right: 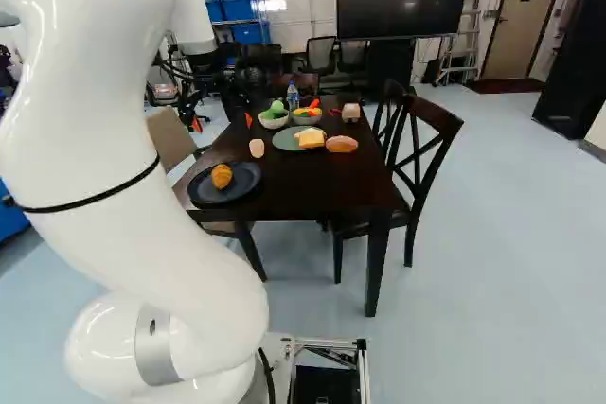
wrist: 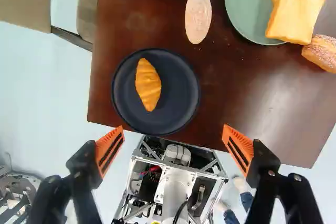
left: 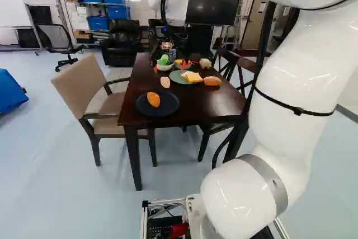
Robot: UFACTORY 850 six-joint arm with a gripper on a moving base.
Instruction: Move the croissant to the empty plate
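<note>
Jaws (right: 180, 104) wide apart, clear only in wrist view

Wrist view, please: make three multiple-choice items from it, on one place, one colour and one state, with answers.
1. Where does the croissant lie? A) in a bowl B) on the dark plate C) on bare table
2. What colour is the plate under the bread slices? A) green B) white C) red
3. How is the gripper? A) shut on bread B) shut on the croissant C) open, empty

B: dark rim surrounds it; A: green shows beside the slices; C: orange pads stand wide apart.
</note>
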